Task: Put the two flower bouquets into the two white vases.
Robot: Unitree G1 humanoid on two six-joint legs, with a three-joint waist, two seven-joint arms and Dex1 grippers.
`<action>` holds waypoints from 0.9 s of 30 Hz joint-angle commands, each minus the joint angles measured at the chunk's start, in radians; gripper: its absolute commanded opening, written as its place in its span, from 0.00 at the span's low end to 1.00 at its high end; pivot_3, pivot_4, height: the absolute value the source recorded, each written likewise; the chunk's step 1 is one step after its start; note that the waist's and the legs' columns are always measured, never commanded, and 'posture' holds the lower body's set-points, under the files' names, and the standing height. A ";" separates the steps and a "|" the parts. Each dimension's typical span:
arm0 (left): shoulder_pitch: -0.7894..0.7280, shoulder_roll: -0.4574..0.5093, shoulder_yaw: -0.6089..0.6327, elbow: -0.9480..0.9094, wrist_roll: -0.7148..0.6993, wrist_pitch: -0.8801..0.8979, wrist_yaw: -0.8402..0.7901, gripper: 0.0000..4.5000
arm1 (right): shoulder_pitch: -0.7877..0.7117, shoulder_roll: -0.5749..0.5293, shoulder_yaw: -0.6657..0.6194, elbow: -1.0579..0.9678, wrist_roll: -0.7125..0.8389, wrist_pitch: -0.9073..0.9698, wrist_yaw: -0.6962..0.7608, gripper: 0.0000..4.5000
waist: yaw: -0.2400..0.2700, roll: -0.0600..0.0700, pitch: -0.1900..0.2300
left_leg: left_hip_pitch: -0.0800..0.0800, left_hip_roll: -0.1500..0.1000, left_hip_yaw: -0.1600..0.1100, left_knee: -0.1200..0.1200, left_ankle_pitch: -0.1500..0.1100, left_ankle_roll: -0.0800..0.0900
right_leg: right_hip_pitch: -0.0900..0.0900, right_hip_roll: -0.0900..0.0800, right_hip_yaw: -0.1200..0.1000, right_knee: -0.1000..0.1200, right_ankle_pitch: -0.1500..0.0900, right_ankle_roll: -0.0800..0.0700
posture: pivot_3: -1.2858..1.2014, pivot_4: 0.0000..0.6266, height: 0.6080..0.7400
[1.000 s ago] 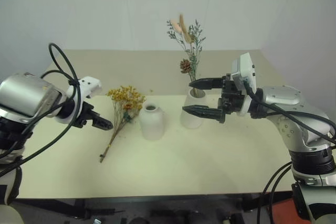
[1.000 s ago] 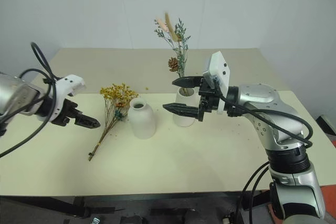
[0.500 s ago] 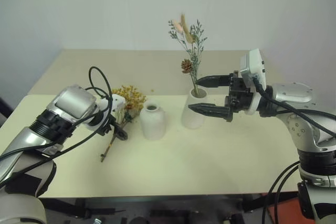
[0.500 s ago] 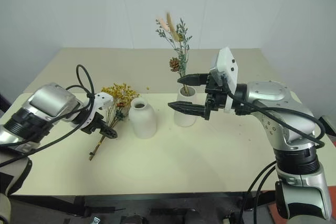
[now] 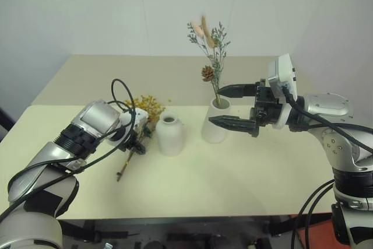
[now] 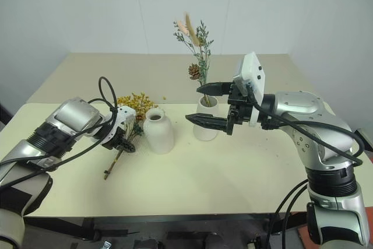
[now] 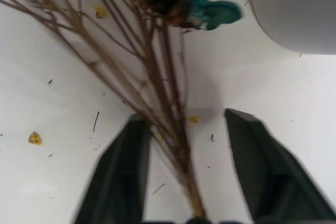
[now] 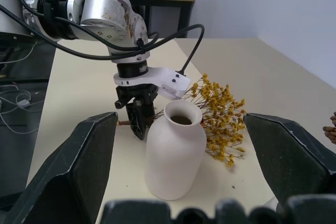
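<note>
Left pincer (image 7: 184,174) astride yellow bouquet (image 5: 145,107) stems beside round vase (image 5: 169,134), not clenched; right pincer (image 5: 228,107) spread wide.

- Pale cream surface (image 5: 233,179)
- Yellow bouquet (image 5: 144,106) lies flat on it at left
- Rounded vase (image 5: 169,135) stands just beside it
- Taller vase (image 5: 214,123) stands right of that, holding the leafy sprig (image 5: 211,51)

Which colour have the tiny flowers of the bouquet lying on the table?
Yellow; the bushy dried-flower bouquet shows it best in the right wrist view.
</note>
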 commanded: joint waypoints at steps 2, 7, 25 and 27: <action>-0.012 0.024 0.012 -0.004 0.028 -0.008 -0.009 0.18 | 0.007 -0.012 -0.042 -0.036 0.016 0.001 -0.015 1.00 | 0.000 0.000 0.000 | 0.000 0.000 0.000 0.000 0.000 0.000 | 0.000 0.000 0.000 0.000 0.000 0.000 | 0.52 0.24 1.00; -0.010 0.043 0.061 -0.016 0.032 0.016 0.018 0.01 | 0.014 -0.011 -0.036 -0.033 0.015 -0.005 -0.013 1.00 | 0.000 0.000 0.000 | 0.000 0.000 0.000 0.000 0.000 0.000 | 0.000 0.000 0.000 0.000 0.000 0.000 | 0.52 0.24 1.00; -0.098 -0.271 0.920 -0.263 -0.255 -0.339 0.245 0.01 | 0.036 0.057 0.008 -0.015 -0.045 -0.057 -0.041 1.00 | 0.029 0.000 0.000 | -0.005 -0.002 -0.003 0.003 0.000 0.000 | 0.000 -0.005 -0.005 0.000 0.001 0.000 | 0.52 0.24 1.00; -0.121 -0.303 0.962 -0.222 -0.327 -0.322 0.219 0.01 | 0.037 0.068 0.012 -0.022 -0.054 -0.058 -0.052 1.00 | 0.025 0.000 0.000 | -0.004 -0.002 -0.003 0.003 0.000 0.000 | 0.000 -0.005 -0.005 0.000 0.001 0.000 | 0.52 0.24 1.00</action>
